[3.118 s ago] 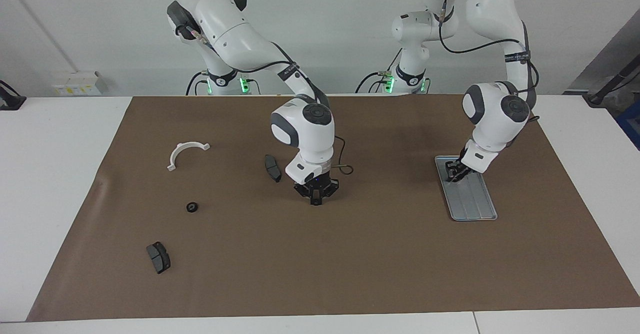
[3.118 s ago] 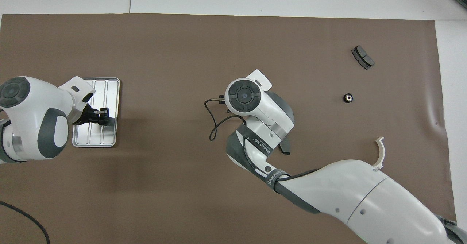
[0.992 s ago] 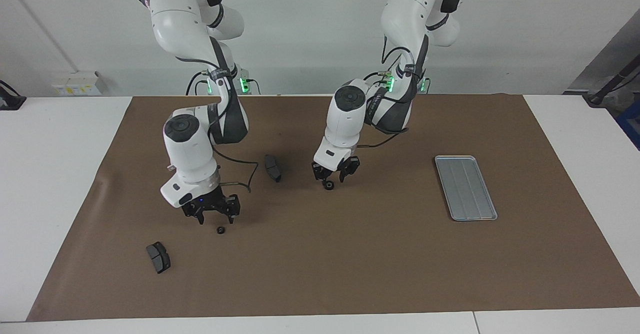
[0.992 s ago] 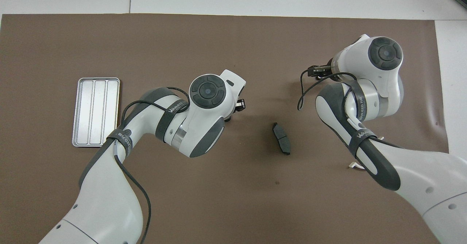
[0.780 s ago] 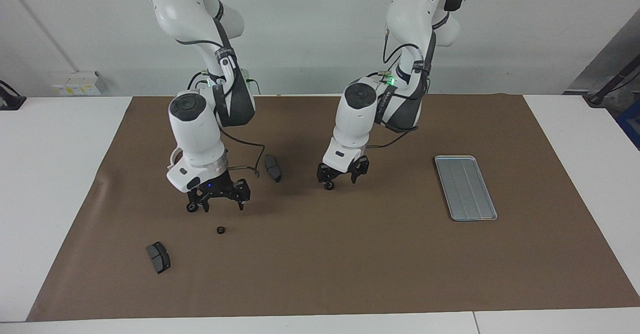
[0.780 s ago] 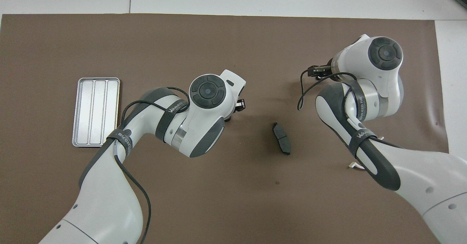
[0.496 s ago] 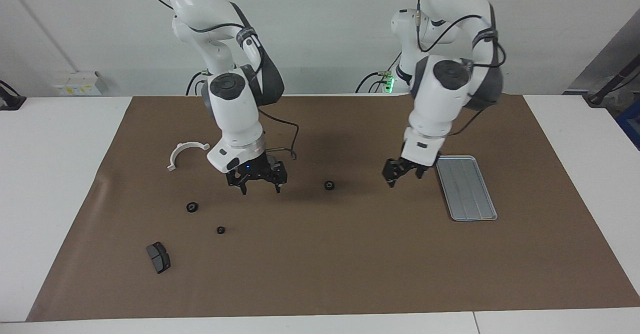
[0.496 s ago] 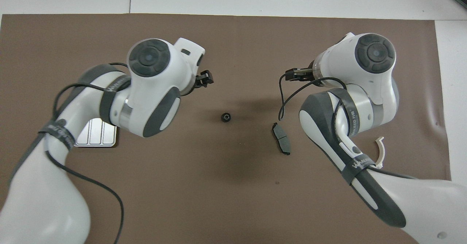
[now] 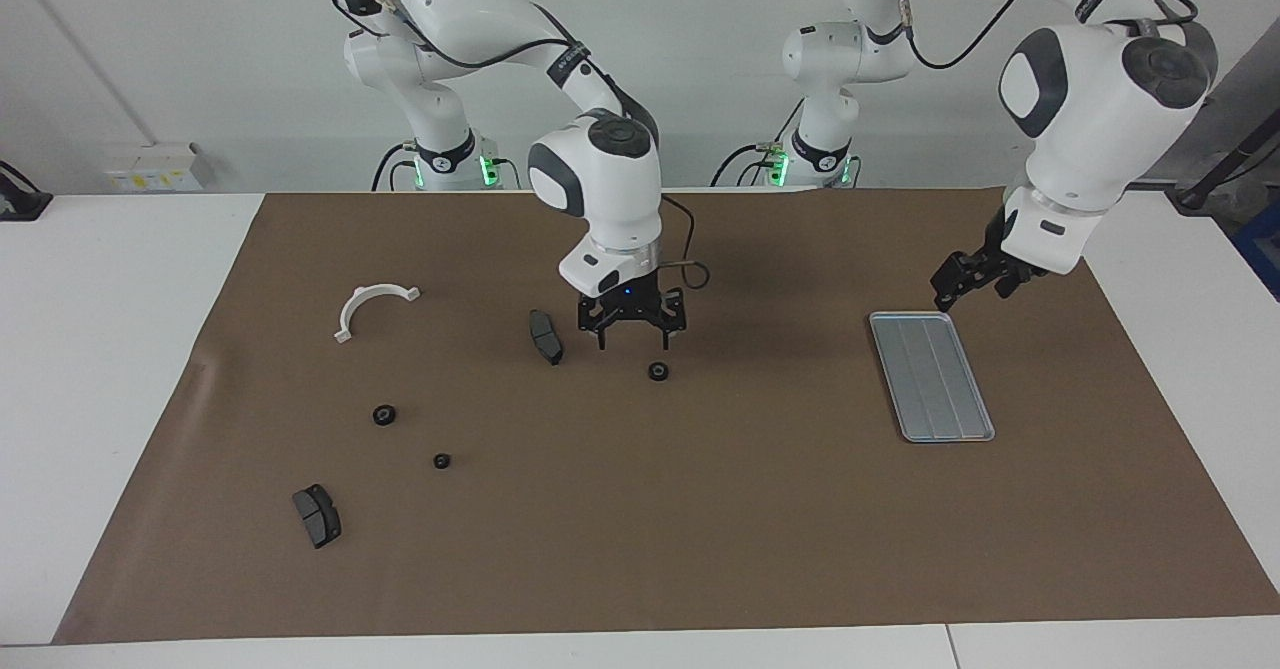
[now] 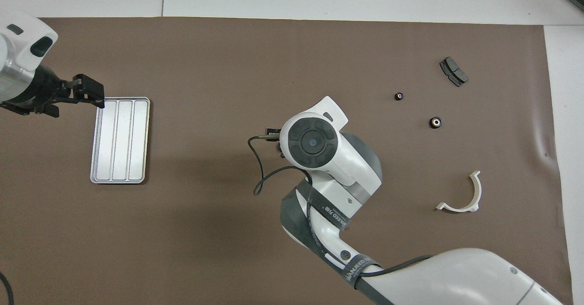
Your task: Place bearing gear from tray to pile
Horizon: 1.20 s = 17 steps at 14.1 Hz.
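Note:
The silver tray (image 9: 931,375) lies empty at the left arm's end of the mat and also shows in the overhead view (image 10: 120,140). A black bearing gear (image 9: 658,371) lies on the mat's middle, beside a dark brake pad (image 9: 545,336). My right gripper (image 9: 634,341) is open and empty, low over this gear and not touching it. In the overhead view its wrist hides gear and pad. My left gripper (image 9: 972,289) is open and empty, raised over the tray's end away from the robot.
The pile lies at the right arm's end: a white bracket (image 9: 372,304) (image 10: 463,195), a black gear (image 9: 384,415) (image 10: 436,122), a smaller gear (image 9: 441,461) (image 10: 398,96) and a second brake pad (image 9: 317,515) (image 10: 453,71).
The left gripper carried a gear from the tray to the mat's middle, let it go and drew back to the tray. The right gripper left a small gear by the pile and returned to the middle.

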### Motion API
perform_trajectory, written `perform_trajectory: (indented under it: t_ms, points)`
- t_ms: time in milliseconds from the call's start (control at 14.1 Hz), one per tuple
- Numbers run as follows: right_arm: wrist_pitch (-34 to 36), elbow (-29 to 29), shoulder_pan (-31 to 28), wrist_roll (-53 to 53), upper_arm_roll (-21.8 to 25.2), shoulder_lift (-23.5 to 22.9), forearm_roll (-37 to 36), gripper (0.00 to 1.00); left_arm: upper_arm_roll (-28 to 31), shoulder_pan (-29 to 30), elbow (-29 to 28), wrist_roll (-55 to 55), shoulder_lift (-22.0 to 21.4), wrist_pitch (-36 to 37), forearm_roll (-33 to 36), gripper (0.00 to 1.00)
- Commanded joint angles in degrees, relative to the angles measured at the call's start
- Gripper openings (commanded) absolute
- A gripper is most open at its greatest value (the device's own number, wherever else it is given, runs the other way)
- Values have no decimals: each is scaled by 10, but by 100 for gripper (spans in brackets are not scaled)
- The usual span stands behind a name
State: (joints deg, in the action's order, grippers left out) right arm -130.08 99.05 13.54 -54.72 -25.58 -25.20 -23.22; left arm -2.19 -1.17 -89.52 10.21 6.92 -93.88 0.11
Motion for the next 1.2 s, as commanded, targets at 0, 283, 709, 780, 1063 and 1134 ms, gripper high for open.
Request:
perform_trajectory:
  t_ms: [0,283,709,780,1063,1134]
  points:
    - [-10,-37,-2,-69,-29,-71,-78,100,-7,1,-14,-21,-52,61,13,97]
    - [-24,-44,-4,-65,-29,-107,-92,100,-9,-4,-101,-36,-84,-21,13,100]
    - [-23,-46,-4,-64,-30,-108,-87,67,-9,-3,-102,-61,-83,-38,12,100]
    - [-22,-46,-4,-64,-30,-108,-85,63,-9,-4,-101,-59,-83,-38,12,100]
    - [-17,-41,-4,-65,-31,-107,-83,55,-9,-2,-101,-61,-83,-38,12,100]
    - [-15,-40,-4,-65,-32,-107,-83,55,-9,-2,-101,-61,-83,-38,12,100]
